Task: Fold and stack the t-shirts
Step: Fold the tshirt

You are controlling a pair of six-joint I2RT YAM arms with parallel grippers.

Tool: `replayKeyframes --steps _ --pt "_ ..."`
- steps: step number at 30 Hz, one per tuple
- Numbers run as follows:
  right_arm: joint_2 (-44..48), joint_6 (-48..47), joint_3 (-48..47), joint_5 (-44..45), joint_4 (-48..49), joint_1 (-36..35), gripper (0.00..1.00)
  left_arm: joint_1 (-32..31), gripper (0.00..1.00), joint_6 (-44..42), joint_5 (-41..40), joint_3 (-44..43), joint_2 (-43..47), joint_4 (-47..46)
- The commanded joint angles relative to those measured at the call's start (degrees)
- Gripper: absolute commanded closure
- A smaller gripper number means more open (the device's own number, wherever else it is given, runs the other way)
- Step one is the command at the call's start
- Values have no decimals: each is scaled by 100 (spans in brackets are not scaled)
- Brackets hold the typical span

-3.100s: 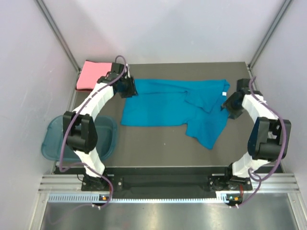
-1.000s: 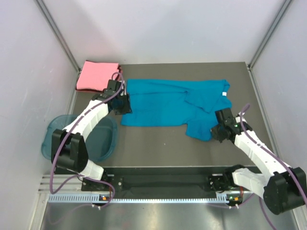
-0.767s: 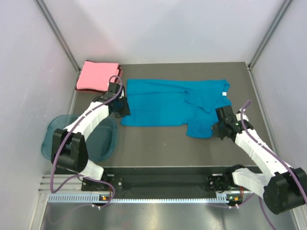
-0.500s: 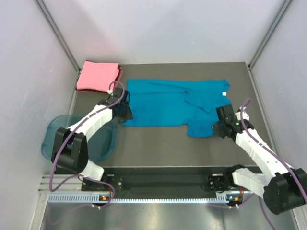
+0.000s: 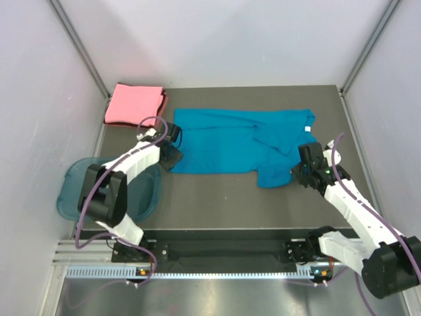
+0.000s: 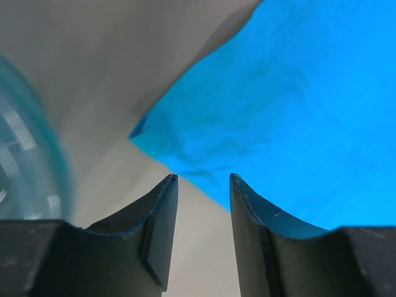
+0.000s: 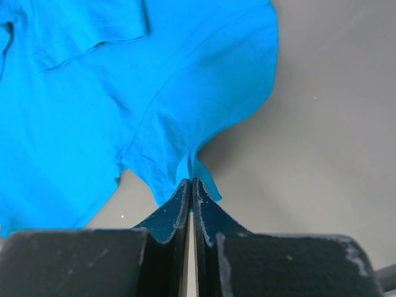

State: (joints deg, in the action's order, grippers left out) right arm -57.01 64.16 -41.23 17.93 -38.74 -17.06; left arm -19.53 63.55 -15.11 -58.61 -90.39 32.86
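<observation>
Teal t-shirt [image 5: 230, 141], spread; left gripper [image 6: 202, 178] parted over its near-left corner; right gripper [image 7: 190, 180] closed, seemingly pinching its hem.

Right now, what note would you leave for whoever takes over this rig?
Left claw: open, at the teal shirt's near-left corner, gripping nothing.
Right claw: shut on the teal shirt's near-right edge.
Pink shirt: folded, at the far left.
Done: pink shirt folded.
Left: teal shirt lies spread out, rumpled on its right side; fold it, then stack the two.
</observation>
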Motion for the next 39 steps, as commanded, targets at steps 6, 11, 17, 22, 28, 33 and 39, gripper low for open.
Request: replayKeyframes --steps 6,11,17,22,28,33,39 --pt "32 -290 54 -273 446 176 100 -86 54 1422 -896 -809 -1050 1222" --pt "41 -413 72 -264 508 273 100 -104 55 1564 -1186 -1055 -1209 1441" --pt "24 -448 142 -326 561 344 100 -113 54 1810 -1741 -1776 -1621 2522" --pt "6 -448 177 -387 605 370 100 -139 55 1819 -1425 -1488 -1587 2217" --pt "94 -484 229 -370 570 405 100 -209 57 1863 -1214 -1311 -1631 1961" --pt "182 -492 265 -335 552 440 100 -244 62 1916 -1099 -1258 -1745 1908" --pt "261 -545 186 -185 456 475 100 -271 100 1775 -1160 -1363 -1719 1943"
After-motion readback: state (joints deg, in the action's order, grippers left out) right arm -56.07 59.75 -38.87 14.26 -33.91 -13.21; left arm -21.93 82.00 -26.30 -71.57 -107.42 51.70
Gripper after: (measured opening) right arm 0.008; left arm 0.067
